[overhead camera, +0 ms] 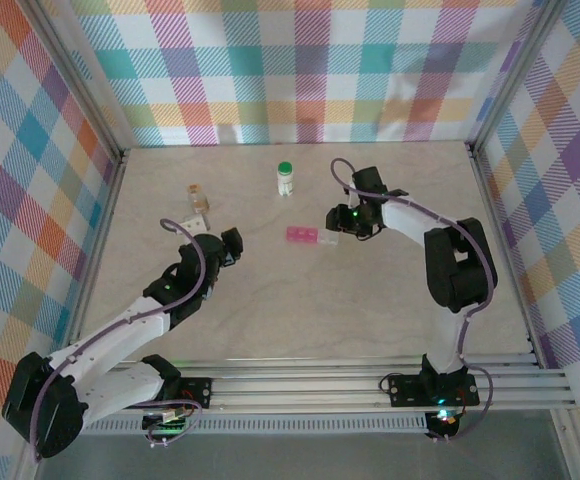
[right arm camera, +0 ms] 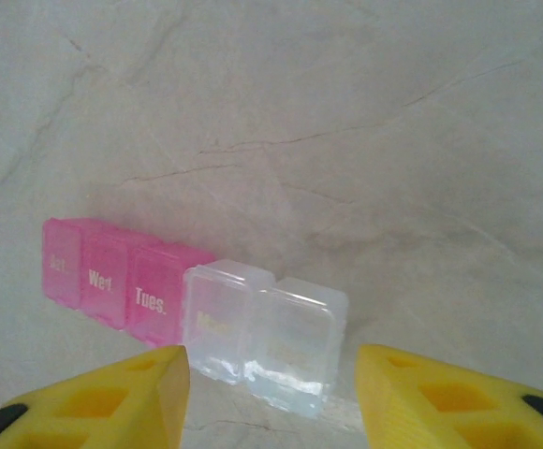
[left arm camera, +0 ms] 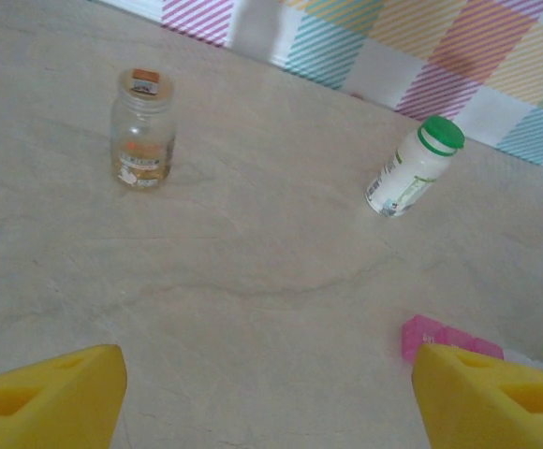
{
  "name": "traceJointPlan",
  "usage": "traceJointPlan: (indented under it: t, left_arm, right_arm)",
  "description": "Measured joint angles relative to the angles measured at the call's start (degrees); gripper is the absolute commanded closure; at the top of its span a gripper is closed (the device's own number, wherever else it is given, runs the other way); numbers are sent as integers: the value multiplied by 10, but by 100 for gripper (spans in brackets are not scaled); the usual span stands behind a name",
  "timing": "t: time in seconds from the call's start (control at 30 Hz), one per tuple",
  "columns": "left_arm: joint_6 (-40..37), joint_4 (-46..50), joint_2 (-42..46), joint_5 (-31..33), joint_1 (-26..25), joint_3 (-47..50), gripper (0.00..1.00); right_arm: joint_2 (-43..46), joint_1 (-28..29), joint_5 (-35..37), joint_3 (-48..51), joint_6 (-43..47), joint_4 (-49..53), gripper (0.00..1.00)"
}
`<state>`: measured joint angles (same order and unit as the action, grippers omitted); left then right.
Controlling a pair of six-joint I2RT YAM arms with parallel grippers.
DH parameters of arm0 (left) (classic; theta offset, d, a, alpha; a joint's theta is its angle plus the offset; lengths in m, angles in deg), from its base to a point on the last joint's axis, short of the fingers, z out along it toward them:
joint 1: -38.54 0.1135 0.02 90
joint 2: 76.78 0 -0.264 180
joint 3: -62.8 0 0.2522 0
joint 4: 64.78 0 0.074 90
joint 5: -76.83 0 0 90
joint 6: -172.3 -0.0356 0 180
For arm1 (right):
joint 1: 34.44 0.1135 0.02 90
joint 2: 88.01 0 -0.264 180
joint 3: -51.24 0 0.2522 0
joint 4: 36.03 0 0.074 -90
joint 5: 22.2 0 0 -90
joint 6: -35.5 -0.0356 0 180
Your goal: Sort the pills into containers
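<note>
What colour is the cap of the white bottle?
The cap is green; the left wrist view shows it best.

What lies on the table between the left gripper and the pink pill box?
The stretch is bare: in the top view, plain table lies between the left gripper and the pill box.
</note>
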<state>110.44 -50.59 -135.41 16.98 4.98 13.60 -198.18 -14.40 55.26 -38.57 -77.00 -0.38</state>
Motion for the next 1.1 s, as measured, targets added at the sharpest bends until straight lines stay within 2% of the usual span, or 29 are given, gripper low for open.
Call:
traceJointPlan:
  t: [0.3,0.5,0.63,0.83,0.93,1.1]
  left_arm:
    - [-10,-2,-24,-45,26,-13,20]
    - [-33,0,-45,-63,33,-36,18]
    - [-93,5,-78,-92,35,-69,18]
    - [-195,-10,-182,-199,42,-125,17]
    - [-236,0,-237,-251,42,-166,17]
    - [-321,64,-345,-334,42,-301,19]
  right_arm:
    - [-32,0,-21,4,0,-7,50]
    - [-50,-6,-33,-2,20,-9,62]
    - [-70,-19,-54,-31,52,4,65]
    - [-90,-34,-80,-63,94,29,72]
    - [-99,-40,-92,-77,109,36,72]
    - [-106,-44,-113,-80,119,37,72]
